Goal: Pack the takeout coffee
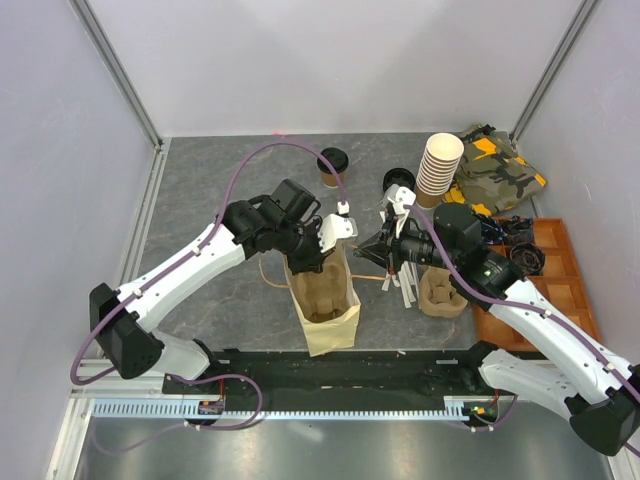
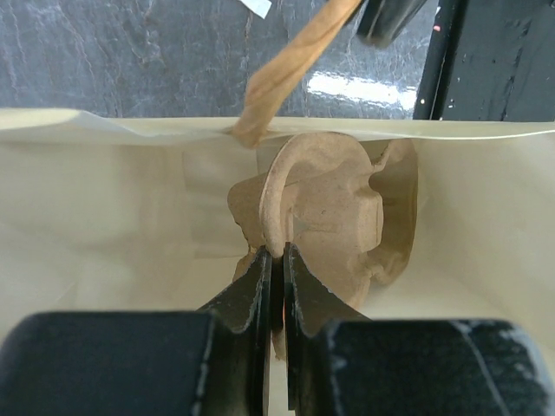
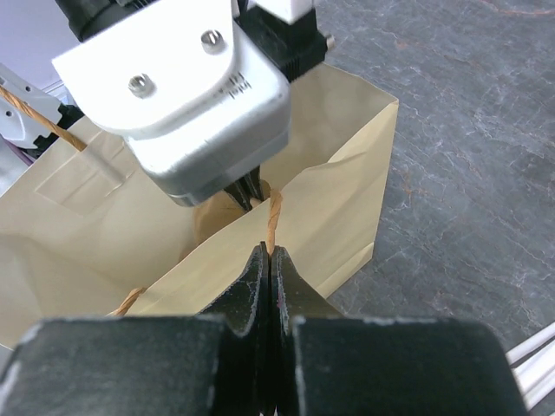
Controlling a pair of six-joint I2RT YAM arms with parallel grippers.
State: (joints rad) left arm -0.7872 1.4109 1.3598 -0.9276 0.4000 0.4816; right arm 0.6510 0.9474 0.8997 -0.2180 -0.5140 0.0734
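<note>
Two pincers meet at one paper bag (image 1: 325,305), which stands open just inside the middle of the near edge of the counter (image 1: 215,185); the left gripper (image 2: 273,260) reaches down into the bag's mouth, its jaws pressed together on the thin upright edge of a moulded-pulp cup carrier (image 2: 334,204) that sits inside, against the pale inner walls; the right gripper (image 3: 267,256) comes in from the right, jaws closed on the bag's twisted paper handle (image 3: 274,212) at the rim, with the left pincer's white housing just beyond it; a second loop of twisted handle arches over the opposite rim in the right wrist view.

The takeout coffee (image 1: 333,167), a small kraft cup under a black lid, stands upright toward the far edge near its middle, well apart from the bag and from both pincers; a tall stack of lidless paper cups (image 1: 438,165) rises toward the far right corner, beside a camouflage cloth (image 1: 500,170); another pulp carrier (image 1: 440,292) lies right of the bag, next to a brown compartment tray (image 1: 552,290) along the right edge.
</note>
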